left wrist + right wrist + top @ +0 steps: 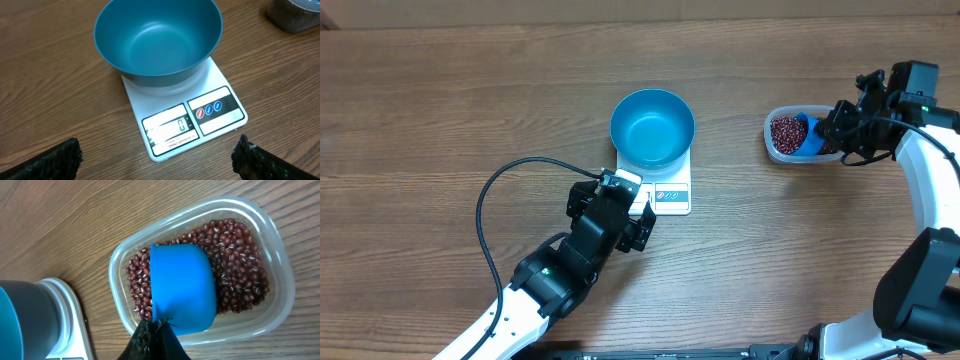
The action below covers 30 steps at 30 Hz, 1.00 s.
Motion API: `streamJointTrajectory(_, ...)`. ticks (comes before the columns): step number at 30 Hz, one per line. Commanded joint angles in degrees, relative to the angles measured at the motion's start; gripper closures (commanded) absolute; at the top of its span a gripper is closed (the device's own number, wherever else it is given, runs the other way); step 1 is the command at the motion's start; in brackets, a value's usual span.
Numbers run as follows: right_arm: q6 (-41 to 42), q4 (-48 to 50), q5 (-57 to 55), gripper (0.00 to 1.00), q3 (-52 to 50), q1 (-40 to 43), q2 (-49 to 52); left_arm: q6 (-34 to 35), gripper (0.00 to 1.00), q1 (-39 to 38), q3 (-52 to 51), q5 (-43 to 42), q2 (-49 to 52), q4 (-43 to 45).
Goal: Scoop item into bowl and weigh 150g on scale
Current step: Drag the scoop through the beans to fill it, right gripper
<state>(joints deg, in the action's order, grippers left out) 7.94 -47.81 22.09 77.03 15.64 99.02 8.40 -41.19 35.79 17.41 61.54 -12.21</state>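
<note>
so the left gripper (157, 162) hangs wide apart at 7 o'clock of the scale (220, 107), empty bowl (157, 40) sitting on that, and way out at the bowl's 3 o'clock the right gripper (155, 335) is pinched on the scoop (182, 287), mouth-down on the beans (240, 270) in the tub (280, 255), so I'd roll it upright slowly and lift level.

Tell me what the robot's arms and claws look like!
The left arm and right arm are both smooth white tubes joined by chunky black joints. A thin black cable curls beside the left one, which has a tiny green light. The left claw and right claw have black, rough-looking fingers.
</note>
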Motion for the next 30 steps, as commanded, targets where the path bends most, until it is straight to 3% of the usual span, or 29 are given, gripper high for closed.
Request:
streamJointTrajectory(1, 1.07, -1.14, 1.36, 0.96, 0.17, 0.24, 1.49, -1.09, 0.01, 0.35, -0.46, 1.01, 0.33, 0.02)
streamJointTrajectory(30, 5.81, -4.66, 8.76, 0.96, 0.17, 3.45, 4.39, -1.11, 0.00, 0.35, -0.46, 1.01, 0.33, 0.04)
